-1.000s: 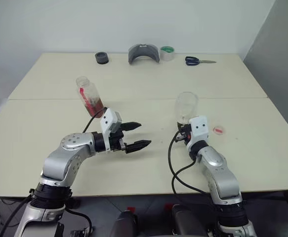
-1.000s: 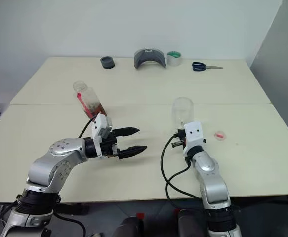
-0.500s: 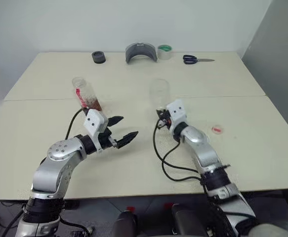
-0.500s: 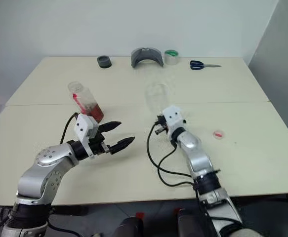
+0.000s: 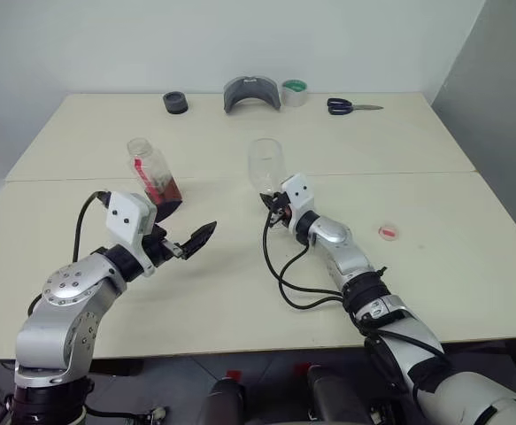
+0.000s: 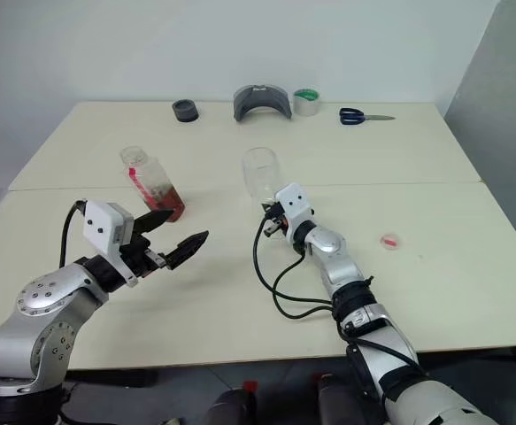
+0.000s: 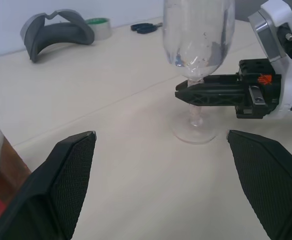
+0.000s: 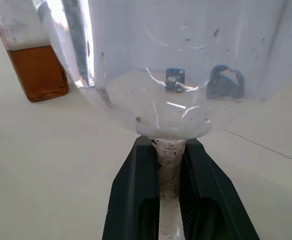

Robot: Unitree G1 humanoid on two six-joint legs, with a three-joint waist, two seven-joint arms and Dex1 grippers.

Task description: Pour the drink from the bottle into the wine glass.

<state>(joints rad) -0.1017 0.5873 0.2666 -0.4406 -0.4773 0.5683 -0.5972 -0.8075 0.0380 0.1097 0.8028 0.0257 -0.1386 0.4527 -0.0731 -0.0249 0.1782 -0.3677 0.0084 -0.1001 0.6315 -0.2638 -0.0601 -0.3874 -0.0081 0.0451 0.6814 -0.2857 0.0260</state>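
The wine glass (image 5: 265,166) stands upright on the table (image 5: 435,266), near the middle. The right gripper (image 7: 196,94) is squeezed tight on its thin stem, just under the bowl. The bowl looks empty. The bottle (image 5: 154,174) stands to the left of the glass, well apart from it. It has no cap on, and the brown drink (image 8: 38,72) fills its lower part. The left gripper (image 5: 196,237) has its fingers spread wide and holds nothing. It hangs over the table just in front of the bottle, left of the glass. A small red cap (image 5: 388,233) lies on the table to the right of the glass.
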